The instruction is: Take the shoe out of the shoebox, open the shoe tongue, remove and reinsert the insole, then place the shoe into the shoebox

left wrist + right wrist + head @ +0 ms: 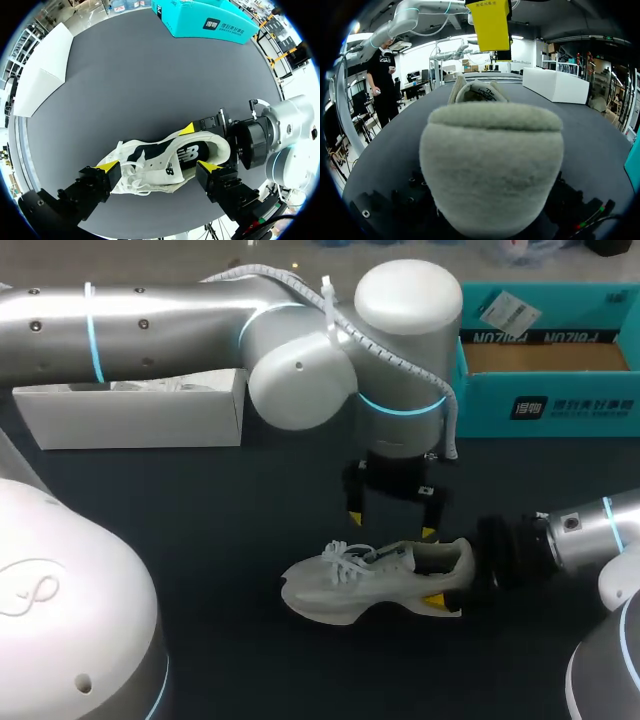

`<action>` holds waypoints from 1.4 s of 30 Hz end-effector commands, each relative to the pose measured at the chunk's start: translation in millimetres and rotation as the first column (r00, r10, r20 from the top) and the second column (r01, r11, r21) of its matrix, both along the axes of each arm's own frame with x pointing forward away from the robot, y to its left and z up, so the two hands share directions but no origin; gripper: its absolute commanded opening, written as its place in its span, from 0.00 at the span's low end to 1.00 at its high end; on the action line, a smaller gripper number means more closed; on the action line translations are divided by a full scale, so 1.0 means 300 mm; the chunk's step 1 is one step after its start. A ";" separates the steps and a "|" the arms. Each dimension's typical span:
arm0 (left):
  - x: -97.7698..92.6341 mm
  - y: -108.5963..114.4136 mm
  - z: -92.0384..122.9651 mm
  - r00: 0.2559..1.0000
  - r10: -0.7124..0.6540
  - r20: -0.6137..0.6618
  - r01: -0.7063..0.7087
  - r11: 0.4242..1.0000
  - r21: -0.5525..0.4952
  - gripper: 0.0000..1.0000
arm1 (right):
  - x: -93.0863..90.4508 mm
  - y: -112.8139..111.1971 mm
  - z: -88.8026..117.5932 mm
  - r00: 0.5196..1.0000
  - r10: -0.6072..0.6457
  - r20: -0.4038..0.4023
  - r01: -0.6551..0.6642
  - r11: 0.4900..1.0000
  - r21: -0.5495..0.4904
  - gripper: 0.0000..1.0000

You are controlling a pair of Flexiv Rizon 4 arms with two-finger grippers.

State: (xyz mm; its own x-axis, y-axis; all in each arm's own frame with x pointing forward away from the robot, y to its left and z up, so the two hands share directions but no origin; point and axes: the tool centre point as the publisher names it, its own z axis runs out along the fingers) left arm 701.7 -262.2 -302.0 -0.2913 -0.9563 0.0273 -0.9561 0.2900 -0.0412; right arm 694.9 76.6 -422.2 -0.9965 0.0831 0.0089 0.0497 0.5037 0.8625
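A white sneaker [375,578] stands upright on the dark table, toe to the left and heel to the right. My right gripper [445,570] comes in from the right and is shut on the heel, one yellow tip [436,600] showing at the near side. In the right wrist view the grey heel [492,165] fills the space between its fingers. My left gripper [390,525] hangs open just above the shoe. In the left wrist view its fingers [106,166] straddle the shoe [160,157] lengthwise without touching it. The teal shoebox [545,390] stands open at the back right.
A white box part [130,415] lies at the back left, with paper inside. My left arm's large elbow [300,380] spans the middle back of the table. Bare dark tabletop [230,530] lies left of the shoe.
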 end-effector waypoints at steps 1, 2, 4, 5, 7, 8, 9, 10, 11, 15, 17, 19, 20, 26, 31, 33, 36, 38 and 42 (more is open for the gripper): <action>0.004 -0.083 -0.048 1.000 0.007 -0.009 -0.007 0.997 0.071 1.00 | 0.009 0.016 -0.031 1.000 -0.003 0.001 0.003 1.000 -0.003 0.00; 0.001 -0.087 -0.056 1.000 0.008 -0.009 -0.007 0.997 0.077 1.00 | 0.009 0.016 -0.031 1.000 -0.003 0.001 0.003 1.000 -0.003 0.00; -0.005 -0.087 -0.067 1.000 0.022 -0.007 -0.021 0.995 0.100 1.00 | 0.009 0.016 -0.031 1.000 -0.003 0.001 0.003 1.000 -0.003 0.00; -0.010 -0.085 -0.071 1.000 0.022 -0.007 -0.022 0.994 0.103 1.00 | 0.009 0.016 -0.031 1.000 -0.003 0.001 0.003 1.000 -0.003 0.00; -0.021 -0.074 -0.079 0.999 0.035 -0.010 -0.033 0.992 0.120 1.00 | 0.009 0.016 -0.031 1.000 -0.003 0.001 0.003 1.000 -0.003 0.00; -0.029 -0.066 -0.080 0.999 0.039 -0.004 -0.038 0.991 0.127 1.00 | 0.009 0.016 -0.031 1.000 -0.003 0.001 0.003 1.000 -0.003 0.00; -0.036 -0.057 -0.080 0.999 0.043 -0.005 -0.041 0.991 0.129 1.00 | 0.009 0.016 -0.031 1.000 -0.003 0.001 0.003 1.000 -0.003 0.00; -0.042 -0.048 -0.080 0.999 0.054 -0.004 -0.053 0.990 0.134 1.00 | 0.009 0.016 -0.031 1.000 -0.003 0.001 0.003 1.000 -0.003 0.00; -0.050 -0.038 -0.079 0.998 0.061 0.003 -0.060 0.987 0.147 1.00 | 0.009 0.016 -0.031 1.000 -0.003 0.001 0.003 1.000 -0.003 0.00; -0.070 0.006 -0.076 0.994 0.111 0.019 -0.113 0.979 0.170 1.00 | 0.009 0.016 -0.031 1.000 -0.003 0.001 0.003 1.000 -0.003 0.00; -0.078 0.028 -0.075 0.990 0.139 0.019 -0.140 0.974 0.177 1.00 | 0.009 0.016 -0.031 1.000 -0.003 0.001 0.003 1.000 -0.003 0.00; -0.084 0.045 -0.073 0.986 0.163 0.017 -0.164 0.970 0.181 1.00 | 0.009 0.016 -0.031 1.000 -0.003 0.001 0.003 1.000 -0.003 0.00; -0.086 0.051 -0.071 0.986 0.168 0.016 -0.168 0.969 0.184 1.00 | 0.009 0.016 -0.031 1.000 -0.003 0.001 0.003 1.000 -0.003 0.00; -0.096 0.068 -0.057 0.977 0.214 0.020 -0.213 0.958 0.192 0.97 | 0.009 0.016 -0.031 1.000 -0.003 0.001 0.003 1.000 -0.003 0.00; -0.099 0.076 -0.063 0.975 0.222 0.012 -0.220 0.956 0.196 0.39 | 0.009 0.016 -0.031 1.000 -0.003 0.001 0.003 1.000 -0.003 0.00; -0.102 0.078 -0.062 0.974 0.228 0.006 -0.224 0.955 0.195 0.09 | 0.009 0.016 -0.031 1.000 -0.003 0.001 0.003 1.000 -0.003 0.00; -0.103 0.078 -0.067 0.973 0.230 -0.011 -0.225 0.957 0.183 0.00 | 0.009 0.016 -0.031 1.000 -0.003 0.001 0.003 1.000 -0.003 0.00; -0.103 0.078 -0.071 0.972 0.233 -0.029 -0.225 0.960 0.169 0.00 | 0.009 0.016 -0.031 1.000 -0.003 0.001 0.003 1.000 -0.003 0.00; -0.103 0.076 -0.077 0.972 0.231 -0.045 -0.221 0.962 0.160 0.00 | 0.009 0.016 -0.031 1.000 -0.003 0.001 0.003 1.000 -0.003 0.00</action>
State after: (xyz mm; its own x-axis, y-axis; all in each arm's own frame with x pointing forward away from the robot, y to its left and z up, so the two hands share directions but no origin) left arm 669.0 -245.1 -322.7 -0.0675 -0.9890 -0.1317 -0.9971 0.0624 0.0424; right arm 694.9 76.7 -422.2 -0.9965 0.0830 0.0088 0.0495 0.5037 0.8624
